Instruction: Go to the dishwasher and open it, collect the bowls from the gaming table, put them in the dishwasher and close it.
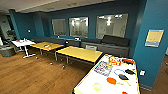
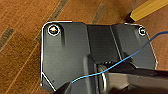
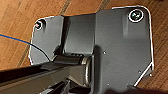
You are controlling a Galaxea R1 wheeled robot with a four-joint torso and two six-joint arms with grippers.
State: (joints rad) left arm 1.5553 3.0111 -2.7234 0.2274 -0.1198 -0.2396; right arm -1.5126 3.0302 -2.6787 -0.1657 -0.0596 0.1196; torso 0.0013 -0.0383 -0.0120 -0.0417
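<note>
The dishwasher is out of view. At the lower right of the head view stands the gaming table, white with a yellow rim. Colourful small things lie on it, among them a round orange thing [image 1: 111, 80] and a pale yellow-green round thing [image 1: 97, 86]. I cannot tell whether these are bowls. Both wrist views look down on the robot's own dark plate [image 2: 67, 50] [image 3: 120, 47] over wooden floor planks, with a thin blue cable [image 2: 130, 56] running across.
Two yellow tables [image 1: 78, 53] [image 1: 46, 46] stand mid-room, with a small white table [image 1: 23, 43] to their left. A dark sofa bench [image 1: 110, 43] runs along the teal wall under the windows. A teal pillar [image 1: 152, 50] rises at the right. Wooden floor [image 1: 32, 75] spreads at the left.
</note>
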